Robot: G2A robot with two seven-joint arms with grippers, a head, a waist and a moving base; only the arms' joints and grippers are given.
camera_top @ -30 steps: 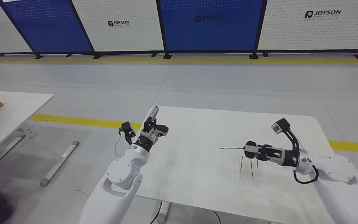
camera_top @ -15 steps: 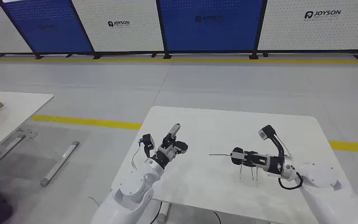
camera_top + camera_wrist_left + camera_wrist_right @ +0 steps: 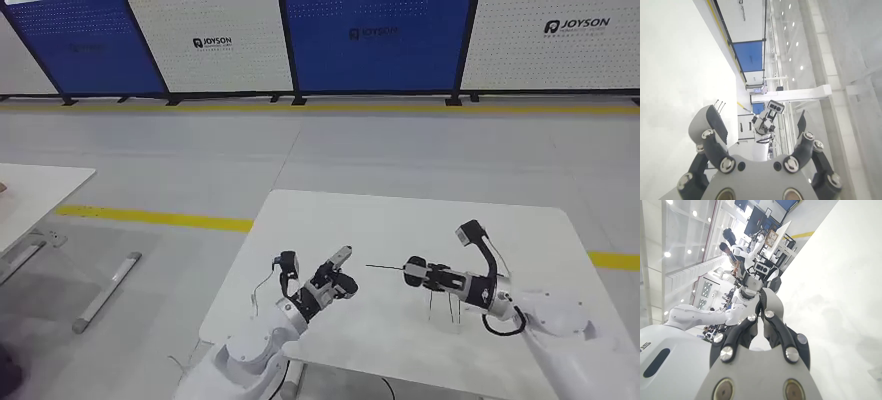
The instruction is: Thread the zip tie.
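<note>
My right gripper (image 3: 411,270) hovers over the right half of the white table (image 3: 330,215), shut on a thin black zip tie (image 3: 385,268). The tie's free end points left at my left gripper (image 3: 345,268). That gripper is open and empty, a short gap from the tie's tip. In the left wrist view the left gripper (image 3: 759,121) has its fingers (image 3: 715,121) spread wide, and the right arm's gripper (image 3: 762,125) faces it between them. In the right wrist view the right gripper (image 3: 760,306) has its fingers pressed together, and the tie itself is hard to make out there.
Three loose zip ties (image 3: 445,305) lie side by side on the table just in front of the right gripper, also seen as loose zip ties (image 3: 720,105) past the left finger. The table's near edge runs close under the left arm.
My left arm has swung right and nearer, bringing its open gripper close to the tie's tip. My right gripper has moved left with the zip tie still in it.
</note>
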